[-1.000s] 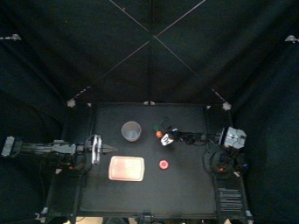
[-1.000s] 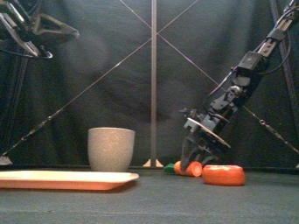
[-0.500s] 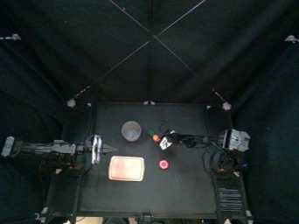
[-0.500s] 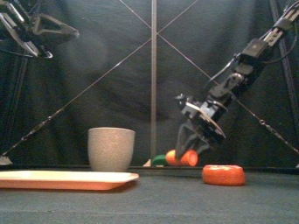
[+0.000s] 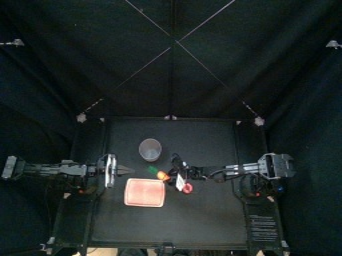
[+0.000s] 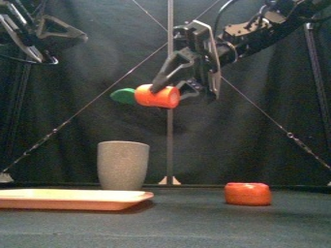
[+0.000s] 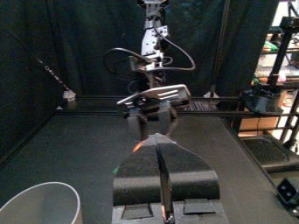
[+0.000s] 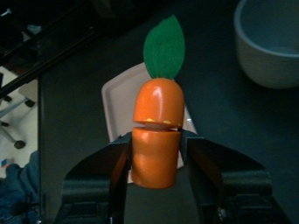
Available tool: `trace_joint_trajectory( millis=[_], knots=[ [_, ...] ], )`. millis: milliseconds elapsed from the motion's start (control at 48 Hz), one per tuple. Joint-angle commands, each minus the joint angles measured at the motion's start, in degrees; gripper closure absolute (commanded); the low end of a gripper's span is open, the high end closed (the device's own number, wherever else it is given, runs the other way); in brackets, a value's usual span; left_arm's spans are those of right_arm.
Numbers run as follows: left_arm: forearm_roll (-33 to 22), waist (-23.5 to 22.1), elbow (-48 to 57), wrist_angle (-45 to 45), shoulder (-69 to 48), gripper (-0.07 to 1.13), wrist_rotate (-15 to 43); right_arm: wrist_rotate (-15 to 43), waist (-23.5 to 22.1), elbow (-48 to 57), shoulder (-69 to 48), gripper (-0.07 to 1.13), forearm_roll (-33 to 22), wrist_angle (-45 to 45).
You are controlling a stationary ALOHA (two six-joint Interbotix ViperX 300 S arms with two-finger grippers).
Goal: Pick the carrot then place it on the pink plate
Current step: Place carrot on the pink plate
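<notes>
A drop short of the pink plate (image 5: 144,194) is the risk: the carrot (image 6: 155,95) is held high above the surface, apparently not yet squarely over the plate, so a slip or early release could see it bounced toward the grey cup (image 6: 124,165). It is clamped lengthwise between the right gripper's (image 8: 158,144) jaws, leaf poking out ahead. The left gripper (image 7: 163,171) is parked at the left, jaws closed on nothing.

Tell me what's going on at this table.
The right end effector holds the carrot high above the table, near the pink plate's right edge. The plate is bare; a grey cup stands behind it and a red toy lies to the right. The left end effector rests at the table's left edge.
</notes>
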Motion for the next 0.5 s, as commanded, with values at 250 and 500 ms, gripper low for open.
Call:
trace_joint_trajectory(
  millis=[250,500],
  knots=[
    [0.2,-0.1,-0.7,0.0,-0.1,1.07,0.1,0.0,3.3,-13.4,12.6,0.66,-6.3,0.4],
    [0.2,-0.1,-0.7,0.0,-0.4,1.07,0.1,0.8,3.1,-19.2,18.8,0.63,-10.1,7.4]
  ],
)
